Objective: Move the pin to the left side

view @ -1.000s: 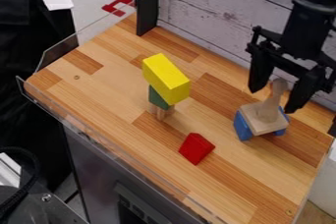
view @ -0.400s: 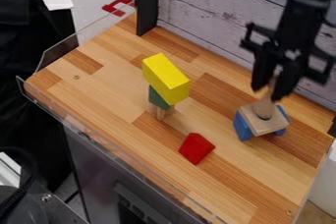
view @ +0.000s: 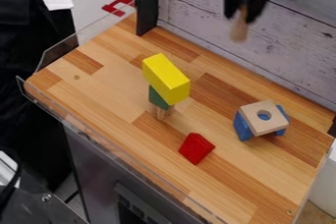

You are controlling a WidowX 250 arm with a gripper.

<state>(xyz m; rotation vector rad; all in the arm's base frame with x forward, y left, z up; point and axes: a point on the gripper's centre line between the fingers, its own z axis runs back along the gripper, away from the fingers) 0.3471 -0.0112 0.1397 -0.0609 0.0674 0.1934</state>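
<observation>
Your gripper point(view: 242, 10), closed on the top of the pin point(view: 240, 30), has pulled it clear of the holed block point(view: 253, 125) and up to the frame's upper right, so you can now carry it toward the left side.

Pincer point(view: 240, 19) blurred, cut by top edge, pin point(view: 239, 31) blurred

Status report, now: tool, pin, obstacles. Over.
Tool closed on wooden pin. Pin aloft, clear of holed block. Yellow block atop green block stands leftward; possible snag if carried low. Over.
</observation>
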